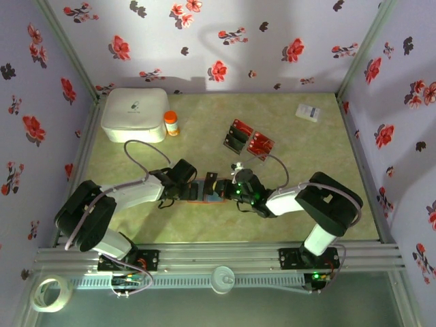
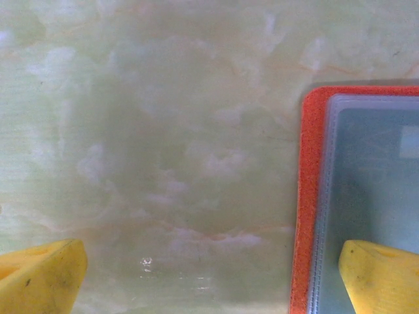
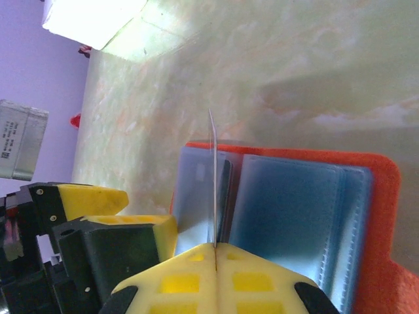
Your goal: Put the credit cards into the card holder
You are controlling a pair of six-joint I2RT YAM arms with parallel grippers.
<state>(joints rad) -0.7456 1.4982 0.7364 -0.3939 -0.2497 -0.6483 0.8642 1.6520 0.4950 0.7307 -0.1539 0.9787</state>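
The card holder (image 1: 206, 191) lies opened flat on the table (image 1: 293, 224) between both arms. The left gripper (image 2: 211, 275), spread wide, has one fingertip (image 2: 380, 275) over its sleeve, apparently to keep it open. The right gripper (image 3: 215, 261) pinches a credit card (image 3: 212, 176) edge-on above a pocket, poised for sliding in.

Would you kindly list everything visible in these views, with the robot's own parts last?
card holder: one, orange-red, bluish-grey sleeves, open between the grippers.
credit cards: several, red and black, clustered beyond the holder.
held card: one, edge-on, colour unclear, over the holder.
white slip: one, far right.
orange bottle: one, orange cap, beside the box.
white box: one, far left.
tape roll: one, pale, off the table.
left gripper: yellow fingers, open, one over the holder.
right gripper: yellow fingers, shut on held card.
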